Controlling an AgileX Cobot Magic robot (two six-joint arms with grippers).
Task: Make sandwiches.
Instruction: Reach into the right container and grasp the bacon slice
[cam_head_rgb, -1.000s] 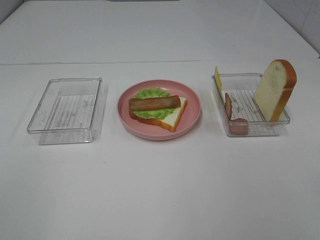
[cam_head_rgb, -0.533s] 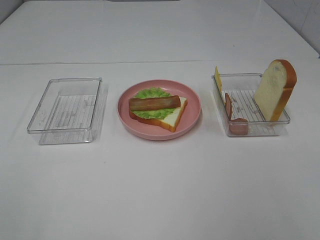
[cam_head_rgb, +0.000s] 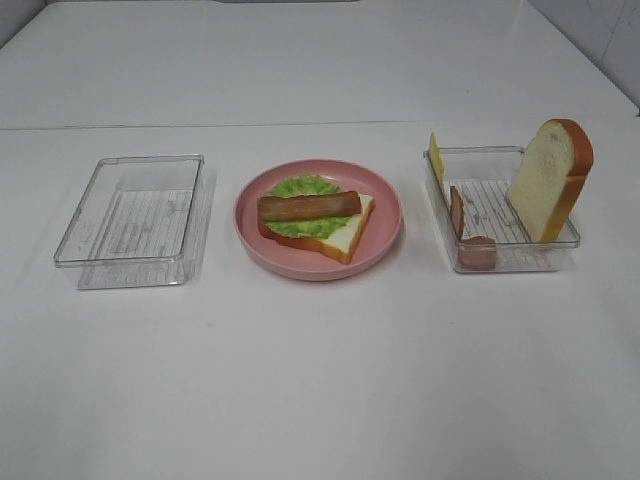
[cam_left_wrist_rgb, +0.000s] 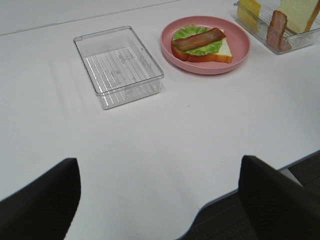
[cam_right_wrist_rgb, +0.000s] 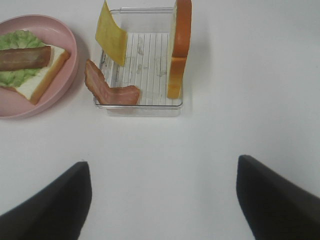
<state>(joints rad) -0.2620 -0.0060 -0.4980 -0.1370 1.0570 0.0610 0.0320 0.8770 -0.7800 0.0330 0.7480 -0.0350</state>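
On the pink plate (cam_head_rgb: 388, 238) lies an open sandwich (cam_head_rgb: 342, 238): a bread slice topped with green lettuce (cam_head_rgb: 300, 187) and one bacon strip (cam_head_rgb: 308, 206). The clear tray on the right (cam_head_rgb: 505, 264) holds an upright bread slice (cam_head_rgb: 548, 180), a yellow cheese square (cam_head_rgb: 436, 157) leaning on its wall, and bacon strips (cam_head_rgb: 470, 240). My left gripper (cam_left_wrist_rgb: 160, 200) is open, well back from the plate near the table's front edge. My right gripper (cam_right_wrist_rgb: 162, 200) is also open and empty, in front of that tray (cam_right_wrist_rgb: 140, 107). Neither gripper shows in the exterior high view.
An empty clear tray (cam_head_rgb: 70, 255) stands left of the plate. The table's front edge (cam_left_wrist_rgb: 215, 202) runs close beside the left gripper. White tabletop stretches in front of the plate and both trays.
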